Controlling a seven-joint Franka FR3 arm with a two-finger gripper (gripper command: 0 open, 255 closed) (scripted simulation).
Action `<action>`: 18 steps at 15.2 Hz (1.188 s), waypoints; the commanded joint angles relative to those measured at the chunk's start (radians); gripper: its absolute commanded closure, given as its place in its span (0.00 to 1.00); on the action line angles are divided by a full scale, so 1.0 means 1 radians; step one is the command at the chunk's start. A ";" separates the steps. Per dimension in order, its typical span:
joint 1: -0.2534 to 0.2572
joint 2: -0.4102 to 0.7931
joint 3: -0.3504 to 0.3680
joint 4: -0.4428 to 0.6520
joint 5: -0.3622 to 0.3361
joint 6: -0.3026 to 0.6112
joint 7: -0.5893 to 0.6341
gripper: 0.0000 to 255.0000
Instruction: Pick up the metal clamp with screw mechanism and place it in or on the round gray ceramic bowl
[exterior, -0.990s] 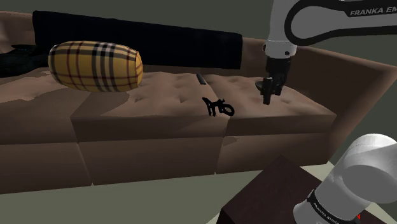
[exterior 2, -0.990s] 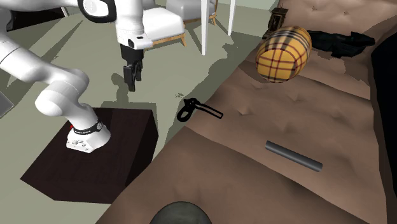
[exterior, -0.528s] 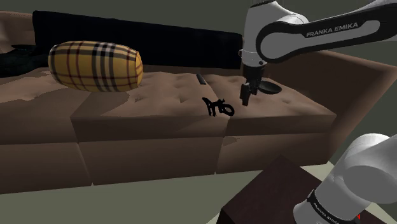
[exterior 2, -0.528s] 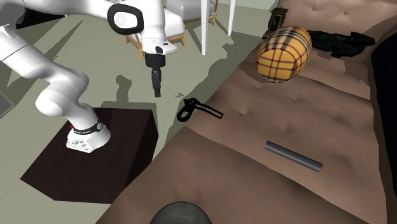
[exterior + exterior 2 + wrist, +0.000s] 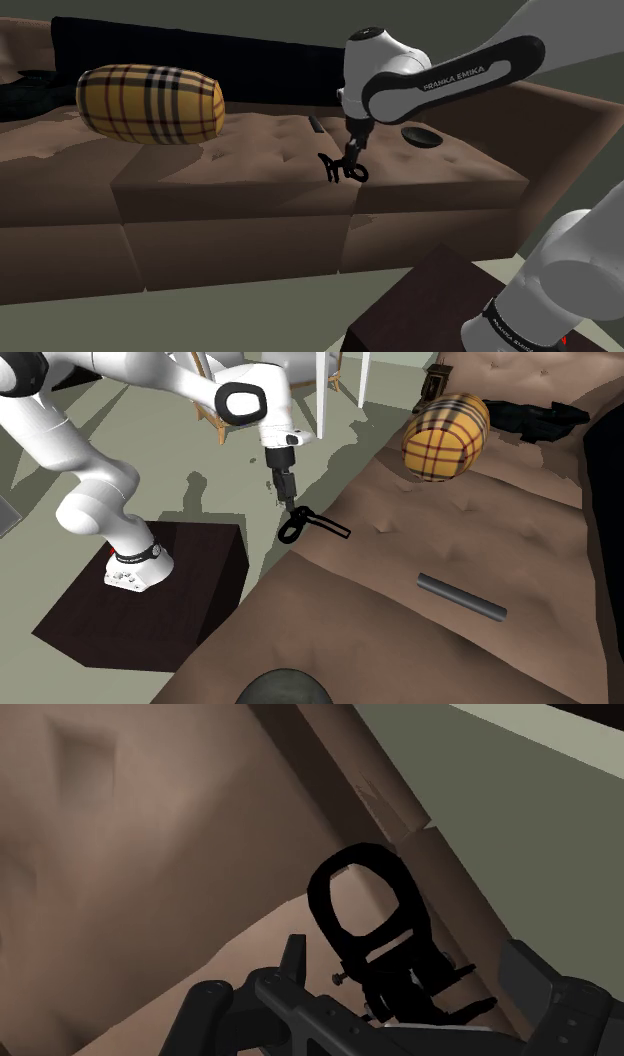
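The black clamp (image 5: pixel 342 168) with its ring and screw lies on the brown sofa seat (image 5: pixel 220 165), close to the seat's front edge (image 5: pixel 300 557). My gripper (image 5: pixel 350 150) hangs just above the clamp (image 5: pixel 304 524), pointing down at it (image 5: pixel 287 498). In the wrist view the clamp's ring (image 5: pixel 365 909) lies right ahead of the gripper (image 5: pixel 385 1019); its fingers stand apart, open and holding nothing. The round dark grey bowl (image 5: pixel 421 136) rests on the seat toward the shoulder view's right of the arm, and its rim (image 5: pixel 285 687) shows at the second exterior view's bottom edge.
A plaid bolster cushion (image 5: pixel 150 103) lies on the sofa at the shoulder view's left. A dark grey rod (image 5: pixel 461 597) lies on the seat behind the clamp. A black cloth (image 5: pixel 250 65) drapes the backrest. The dark stand (image 5: pixel 150 597) sits on the floor before the sofa.
The arm has swung from beside the bowl toward the shoulder view's left and lowered, bringing the gripper from open air down to just above the clamp. The clamp has not moved.
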State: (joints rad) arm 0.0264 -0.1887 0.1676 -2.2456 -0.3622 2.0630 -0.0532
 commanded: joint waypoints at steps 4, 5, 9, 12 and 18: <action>-0.004 0.061 0.004 -0.005 -0.049 0.078 0.014 0.00; -0.007 0.068 0.002 -0.012 -0.054 0.090 0.017 0.00; -0.016 0.092 -0.005 -0.032 -0.073 0.135 0.028 0.00; -0.016 0.092 -0.005 -0.032 -0.073 0.135 0.028 0.00; -0.016 0.092 -0.005 -0.032 -0.073 0.135 0.028 1.00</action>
State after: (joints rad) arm 0.0109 -0.0971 0.1624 -2.2777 -0.4349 2.1980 -0.0255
